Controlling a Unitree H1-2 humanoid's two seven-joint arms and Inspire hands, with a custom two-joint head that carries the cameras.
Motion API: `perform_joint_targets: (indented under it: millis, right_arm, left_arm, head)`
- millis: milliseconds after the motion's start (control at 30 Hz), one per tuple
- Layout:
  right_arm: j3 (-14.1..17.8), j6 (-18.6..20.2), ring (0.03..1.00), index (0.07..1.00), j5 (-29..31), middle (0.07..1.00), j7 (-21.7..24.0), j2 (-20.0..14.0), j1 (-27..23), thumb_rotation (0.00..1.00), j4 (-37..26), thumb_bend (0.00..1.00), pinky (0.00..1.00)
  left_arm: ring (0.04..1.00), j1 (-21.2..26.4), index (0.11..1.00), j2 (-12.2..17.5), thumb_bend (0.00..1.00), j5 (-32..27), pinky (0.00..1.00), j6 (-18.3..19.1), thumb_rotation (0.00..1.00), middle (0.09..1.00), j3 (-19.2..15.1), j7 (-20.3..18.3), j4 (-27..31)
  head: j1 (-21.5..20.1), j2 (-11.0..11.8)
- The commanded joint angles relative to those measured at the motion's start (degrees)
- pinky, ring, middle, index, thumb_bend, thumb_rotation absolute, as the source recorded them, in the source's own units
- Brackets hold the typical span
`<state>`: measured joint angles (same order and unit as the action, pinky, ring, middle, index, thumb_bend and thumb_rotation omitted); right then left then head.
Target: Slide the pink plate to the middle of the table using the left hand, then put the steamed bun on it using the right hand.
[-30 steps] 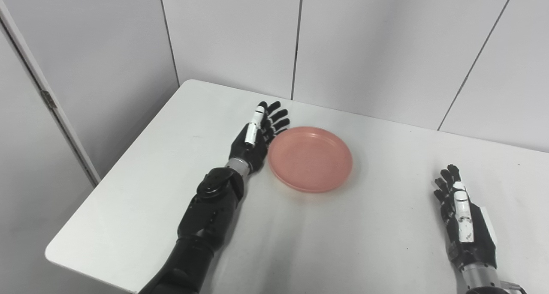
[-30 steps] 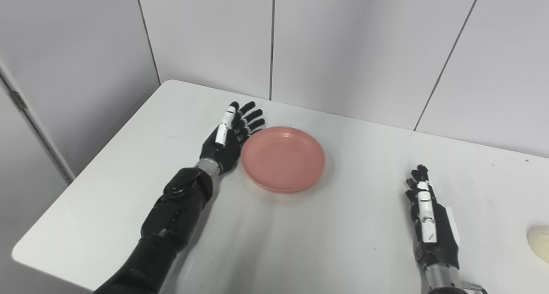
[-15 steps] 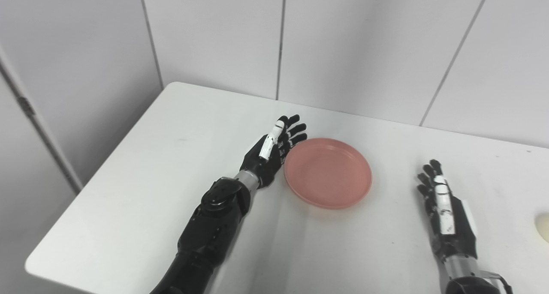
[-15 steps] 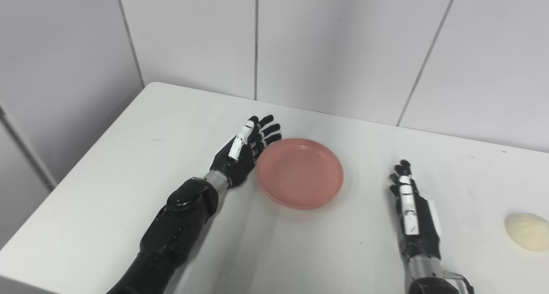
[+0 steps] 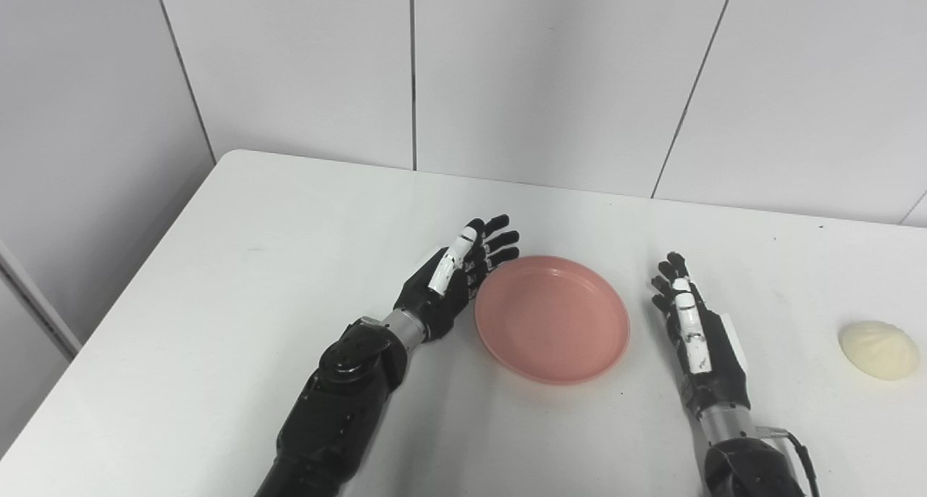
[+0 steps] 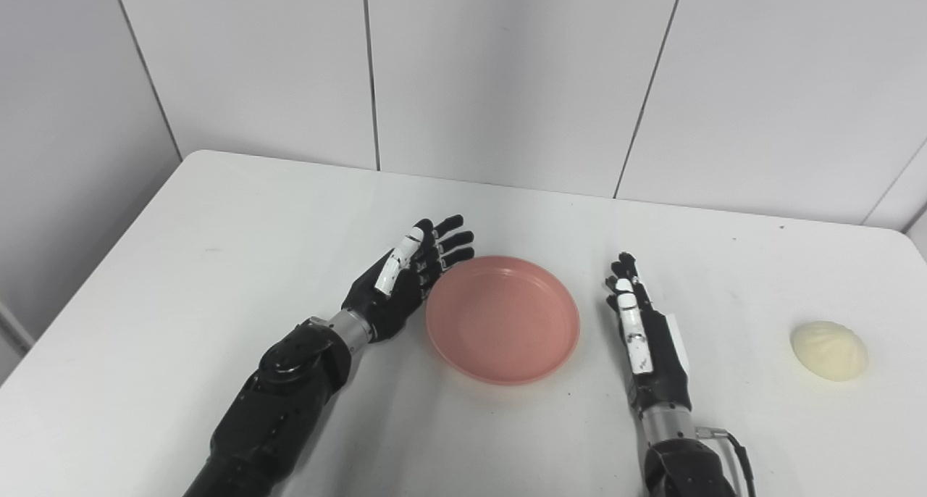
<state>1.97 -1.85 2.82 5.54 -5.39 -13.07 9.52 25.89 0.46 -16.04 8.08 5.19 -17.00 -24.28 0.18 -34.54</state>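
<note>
While the left hand [image 5: 449, 283] rests open, edge against the pink plate [image 5: 552, 319], the right hand [image 5: 695, 341] waits open just beyond it; the steamed bun [image 5: 878, 349] sits well outside that hand on the surface [image 5: 217, 280]. Push on and plate hits hand.

Both arms and the worktop [image 5: 217, 280] run off the bottom edge; the left hand [image 5: 449, 283] hides whether it touches the plate [image 5: 552, 319].
</note>
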Motion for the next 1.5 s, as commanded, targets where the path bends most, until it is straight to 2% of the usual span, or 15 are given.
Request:
perform_joint_targets:
  millis: [0, 267, 667, 933, 1233, 1333, 1467]
  right_arm:
    - [-1.0, -1.7, 0.952, 0.967, 0.0, 0.96, -0.3, 2.1, 2.5, 1.0, 2.2, 0.22, 0.96]
    - [-1.7, -1.0, 0.943, 0.96, -1.8, 0.95, -1.7, 2.9, 2.4, 1.0, 2.0, 0.22, 0.95]
    - [-2.3, -1.1, 0.951, 0.972, -2.0, 0.96, -2.3, 3.3, 2.4, 1.0, 2.0, 0.22, 0.96]
    - [-1.9, -1.8, 0.947, 0.969, -2.6, 0.959, -3.3, 3.0, 2.1, 1.0, 1.4, 0.26, 0.96]
    - [-1.9, -3.6, 0.932, 0.951, -8.9, 0.933, -6.8, 0.8, 1.0, 1.0, -5.3, 0.32, 0.93]
    - [-1.5, -6.4, 0.913, 0.929, -11.0, 0.914, -8.0, -0.1, 0.3, 1.0, -7.2, 0.32, 0.91]
    - [-0.8, -7.7, 0.875, 0.902, -14.8, 0.893, -9.9, -1.7, -0.5, 1.0, -11.3, 0.37, 0.9]
  left_arm:
    - [0.905, -5.0, 0.894, -0.4, 0.46, 0.7, 0.91, 4.9, 1.0, 0.908, 0.9, -0.5, -2.3]
    - [0.912, -6.2, 0.91, 0.2, 0.47, 0.8, 0.92, 5.6, 1.0, 0.918, 0.7, -2.1, -1.0]
    - [0.911, -5.4, 0.906, 1.7, 0.49, 2.5, 0.93, 3.1, 1.0, 0.914, 0.4, -2.1, -3.9]
    - [0.903, -5.1, 0.911, 1.7, 0.49, 2.9, 0.92, 1.0, 1.0, 0.909, -0.3, -1.6, -5.2]
    - [0.908, -5.3, 0.919, 1.8, 0.5, 3.3, 0.93, -0.6, 1.0, 0.916, -0.9, -0.8, -5.0]
    - [0.905, -5.3, 0.917, 2.0, 0.5, 3.7, 0.93, -1.6, 1.0, 0.915, -1.4, -0.4, -5.2]
    - [0.9, -5.3, 0.915, 2.3, 0.5, 3.9, 0.92, -2.4, 1.0, 0.91, -2.1, -0.2, -5.5]
  head:
    - [-0.1, 0.1]
    - [-3.2, -0.3]
    - [-5.1, -0.3]
    - [-6.1, -0.2]
    - [-9.4, 0.5]
    - [-10.8, 1.0]
    - [-12.2, 1.3]
